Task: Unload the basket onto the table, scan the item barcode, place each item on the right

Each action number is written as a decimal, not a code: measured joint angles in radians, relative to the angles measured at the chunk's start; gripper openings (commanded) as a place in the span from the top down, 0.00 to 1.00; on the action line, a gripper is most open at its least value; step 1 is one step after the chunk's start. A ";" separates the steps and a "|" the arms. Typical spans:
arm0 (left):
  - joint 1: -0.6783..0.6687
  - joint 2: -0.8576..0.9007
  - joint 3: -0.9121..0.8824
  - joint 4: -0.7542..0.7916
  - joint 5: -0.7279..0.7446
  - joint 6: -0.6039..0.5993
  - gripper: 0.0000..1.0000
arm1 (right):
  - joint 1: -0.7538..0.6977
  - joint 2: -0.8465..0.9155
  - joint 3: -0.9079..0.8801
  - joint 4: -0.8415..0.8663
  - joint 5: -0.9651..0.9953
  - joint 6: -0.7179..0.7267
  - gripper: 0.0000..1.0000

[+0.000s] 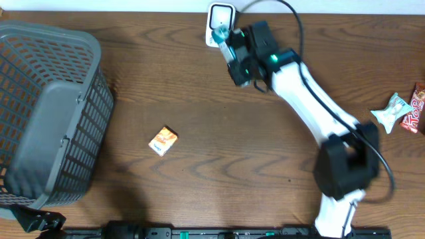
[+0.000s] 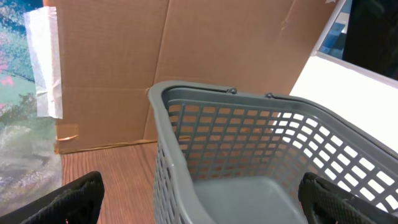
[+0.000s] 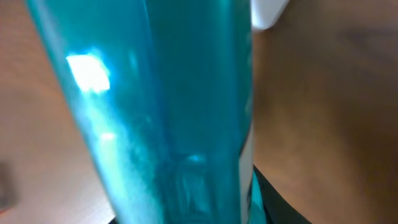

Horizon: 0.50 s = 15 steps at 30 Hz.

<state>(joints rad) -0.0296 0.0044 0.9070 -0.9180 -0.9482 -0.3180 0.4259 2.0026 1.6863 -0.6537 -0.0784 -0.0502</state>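
Note:
My right gripper is shut on a teal, see-through item and holds it up at the far middle of the table. The item's upper end is right beside the white scanner standing at the table's back edge. In the right wrist view the teal item fills most of the frame, a corner of the white scanner shows behind it, and no barcode can be made out. In the left wrist view my left gripper stands wide open, with the grey basket some way ahead of its fingertips, holding nothing.
A big grey mesh basket takes up the table's left side. A small orange box lies left of centre. Two snack packets, pale green and red, lie at the right edge. Cardboard stands behind the basket.

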 measured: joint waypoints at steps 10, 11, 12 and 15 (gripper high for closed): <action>0.000 0.000 0.000 0.000 0.000 0.000 0.00 | 0.010 0.520 0.672 -0.021 0.433 -0.216 0.99; 0.000 0.000 0.000 0.000 0.000 0.000 0.00 | 0.011 0.547 0.702 0.008 0.460 -0.232 0.99; 0.000 0.000 0.000 0.000 -0.001 0.000 0.00 | 0.013 0.569 0.723 0.031 0.483 -0.248 0.99; 0.000 0.000 0.000 0.000 0.000 0.000 0.00 | 0.019 0.608 0.742 0.108 0.539 -0.298 0.99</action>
<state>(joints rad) -0.0296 0.0044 0.9070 -0.9180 -0.9485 -0.3180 0.4450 2.6106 2.4283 -0.5453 0.4606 -0.3481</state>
